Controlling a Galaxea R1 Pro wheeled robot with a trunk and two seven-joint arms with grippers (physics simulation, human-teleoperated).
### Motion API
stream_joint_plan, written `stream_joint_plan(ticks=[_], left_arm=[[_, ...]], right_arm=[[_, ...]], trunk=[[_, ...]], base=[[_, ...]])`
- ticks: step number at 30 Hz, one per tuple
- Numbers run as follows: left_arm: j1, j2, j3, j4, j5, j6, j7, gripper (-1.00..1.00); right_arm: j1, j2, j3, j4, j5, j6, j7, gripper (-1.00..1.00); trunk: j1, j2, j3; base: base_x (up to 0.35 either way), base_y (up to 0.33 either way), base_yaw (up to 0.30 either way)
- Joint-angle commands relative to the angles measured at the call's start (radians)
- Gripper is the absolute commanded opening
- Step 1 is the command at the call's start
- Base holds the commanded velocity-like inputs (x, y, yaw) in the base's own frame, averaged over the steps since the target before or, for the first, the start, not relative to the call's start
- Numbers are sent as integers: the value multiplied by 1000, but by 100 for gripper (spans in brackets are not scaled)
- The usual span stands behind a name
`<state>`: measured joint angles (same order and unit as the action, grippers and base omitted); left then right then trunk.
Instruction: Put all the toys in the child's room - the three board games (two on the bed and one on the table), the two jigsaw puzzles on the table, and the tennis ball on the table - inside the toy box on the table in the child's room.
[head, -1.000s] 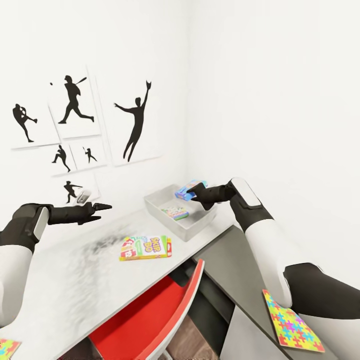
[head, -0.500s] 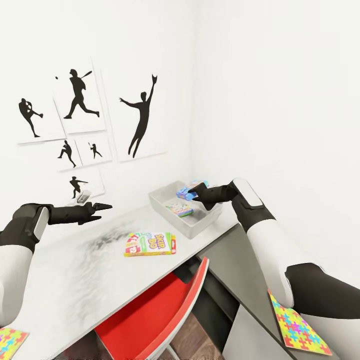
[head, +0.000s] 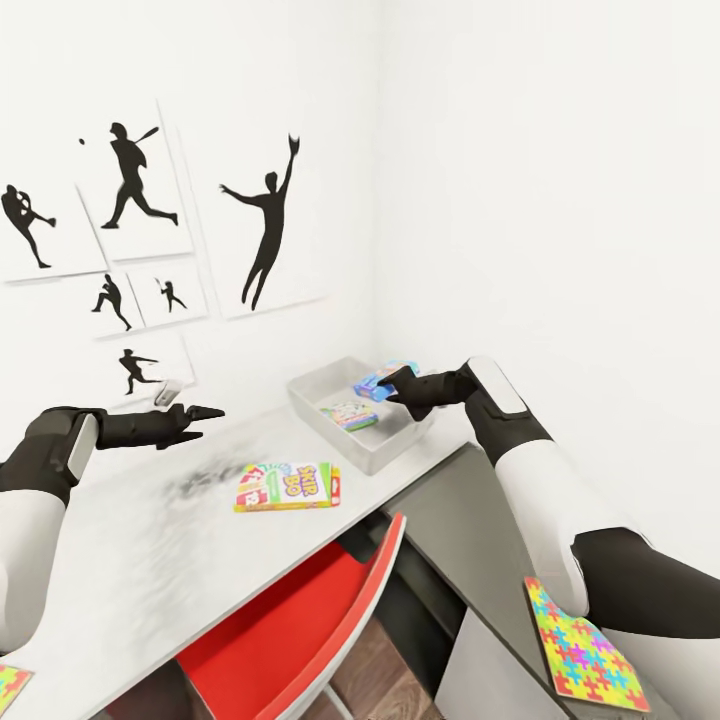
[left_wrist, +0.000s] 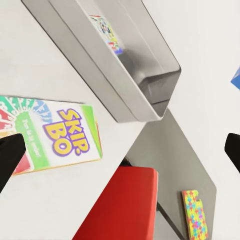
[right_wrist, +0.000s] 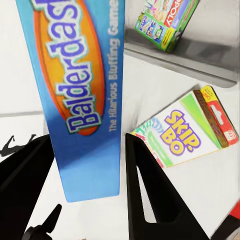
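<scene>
My right gripper (head: 392, 386) is shut on a blue Balderdash game box (head: 374, 382), held over the far corner of the pale grey toy box (head: 384, 456). Its fingers (right_wrist: 150, 195) clamp the blue box (right_wrist: 85, 95) from both sides. A green game box (head: 350, 415) lies inside the bin. A Skip-Bo game box (head: 288, 487) lies flat on the light grey table (head: 150, 560) in front of the bin. My left gripper (head: 205, 412) hovers open over the table, left of the Skip-Bo box (left_wrist: 55, 135). One jigsaw puzzle (head: 580, 655) rests on the dark corner section, another (head: 12, 685) at the near left. The tennis ball is out of view.
A red chair (head: 300, 620) is tucked under the table in front of me. White walls meet in the corner just behind the bin, and black sports silhouettes (head: 265, 225) hang on the left wall. Bare tabletop lies between my left gripper and the Skip-Bo box.
The whole view swung left and then back right, so the camera moved. Both arms keep their pose, and the blue box stays clamped over the bin.
</scene>
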<state>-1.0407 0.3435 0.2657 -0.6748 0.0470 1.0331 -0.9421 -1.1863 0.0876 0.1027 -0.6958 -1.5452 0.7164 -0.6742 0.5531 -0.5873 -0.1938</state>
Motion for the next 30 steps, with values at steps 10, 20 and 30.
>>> stream_joint_plan(ticks=[10,20,30], left_arm=[[-1,2,1,0,7,9,0,100],[-1,2,1,0,8,10,-1,100],[-1,2,1,0,8,10,-1,100]], right_arm=[[-1,1,11,-4,-7,-3,-11,-100],[-1,3,14,-5,0,-2,-11,-100],[-1,11,11,-5,0,-3,-10,-100]], trunk=[[0,-2,-13],[0,-2,-14],[0,-2,-17]], base=[[39,39,-97],[21,27,-5],[0,0,0]])
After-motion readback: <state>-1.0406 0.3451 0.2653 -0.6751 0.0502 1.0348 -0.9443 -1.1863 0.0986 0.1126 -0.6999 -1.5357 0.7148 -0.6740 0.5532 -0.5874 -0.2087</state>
